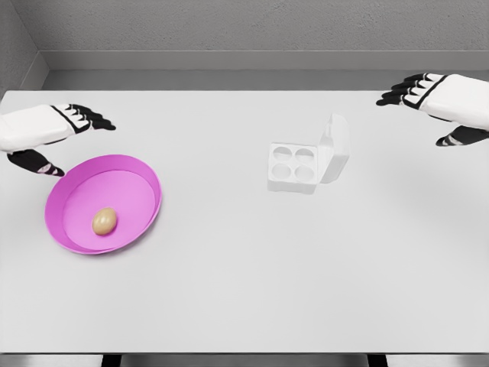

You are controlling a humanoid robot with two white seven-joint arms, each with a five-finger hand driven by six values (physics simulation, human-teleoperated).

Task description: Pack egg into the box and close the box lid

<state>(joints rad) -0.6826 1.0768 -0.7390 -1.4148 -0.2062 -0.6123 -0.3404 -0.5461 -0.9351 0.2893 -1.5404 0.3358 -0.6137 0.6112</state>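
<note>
On my far left, the left hand (47, 138) hovers over the white bench (244, 290), just beside the rim of the pink bowl (141, 180), its fingers (95, 120) spread loosely and holding nothing. I see the egg (105, 221) lying inside that bowl. Near the middle sits the white box (294, 168), its lid (335, 149) standing upright, four cups bare. At far right, the right hand (439, 103) hangs with fingers relaxed, empty.
</note>
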